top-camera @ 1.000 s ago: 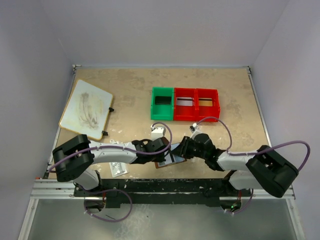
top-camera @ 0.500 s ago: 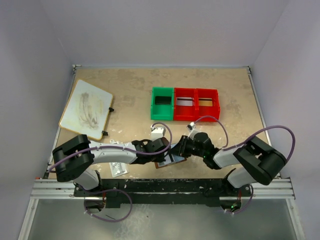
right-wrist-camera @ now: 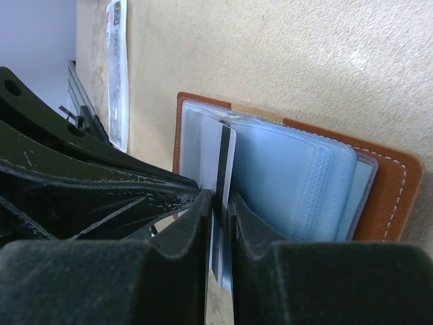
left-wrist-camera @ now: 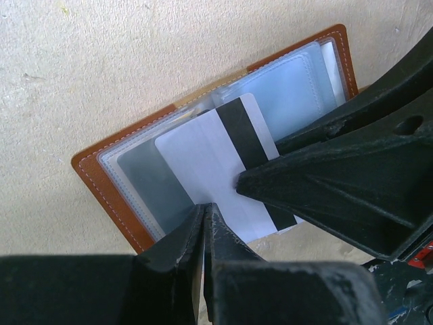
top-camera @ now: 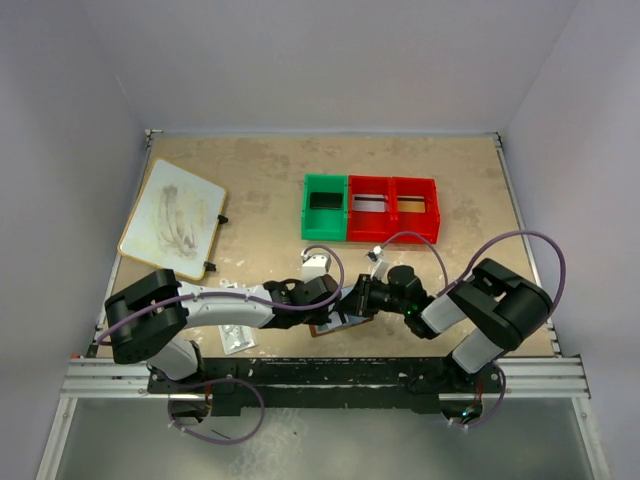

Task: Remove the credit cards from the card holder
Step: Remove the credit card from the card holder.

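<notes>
The card holder (top-camera: 330, 322) lies open and flat on the tabletop (top-camera: 260, 180), close to its near edge and about midway between the left and right edges, brown leather border outward and bluish clear pockets facing up. A pale credit card (left-wrist-camera: 203, 156) with a black stripe stands partway out of one pocket. My right end effector (right-wrist-camera: 218, 200) is nearly closed, with a finger on each face of the credit card near the stripe, so I read it as pinching the card itself. My left end effector (left-wrist-camera: 204, 213) is fully closed and holds nothing; its tips rest at the near margin of the card holder, just beside the card's lower edge, and I cannot tell whether they press on the pocket or on the card. I judge the card light, thin and stiff, with slick faces that could slip from a loose pinch, so the grip belongs on the exposed end, flat across both faces. The soft pockets probably cling to it, and the light card holder would likely drag along unless it is pinned, so my closed left tips should bear on the leather rather than on the card. The pull should run along the pocket's plane, since twisting could bend the card or crease the sleeve. A tan strip (left-wrist-camera: 196, 101) shows behind the pockets; whether it is a second card I cannot tell.
</notes>
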Tool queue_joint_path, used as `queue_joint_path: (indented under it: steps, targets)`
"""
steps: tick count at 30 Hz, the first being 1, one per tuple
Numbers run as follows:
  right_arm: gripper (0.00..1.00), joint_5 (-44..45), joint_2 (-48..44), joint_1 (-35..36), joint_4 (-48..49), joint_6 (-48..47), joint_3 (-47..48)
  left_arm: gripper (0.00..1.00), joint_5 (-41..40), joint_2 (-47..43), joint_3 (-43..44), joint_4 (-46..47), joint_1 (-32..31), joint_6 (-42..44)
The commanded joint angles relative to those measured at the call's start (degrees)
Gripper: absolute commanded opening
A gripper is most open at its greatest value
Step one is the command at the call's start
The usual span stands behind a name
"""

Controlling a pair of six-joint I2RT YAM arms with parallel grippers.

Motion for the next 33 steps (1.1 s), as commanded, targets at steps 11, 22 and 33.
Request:
queue_joint_path:
  steps: [11, 22, 33]
  targets:
    - [0.22, -0.5, -2.4, -0.6, -3.8, -0.5, -0.2, 0.0, -1.3, -0.3, -1.7, -1.7, -0.2, 0.6]
    - [0.06, 1.6, -9.7, -1.7, -11.1, -1.1, 0.0, 0.0, -1.2, -0.2, -1.6, -1.6, -0.2, 0.5]
    - [0.0, 9.4, -18.7, -1.9, -26.9, -3.5, 2.6, 0.0, -1.4, -0.5, -1.0, -2.1, -0.2, 0.6]
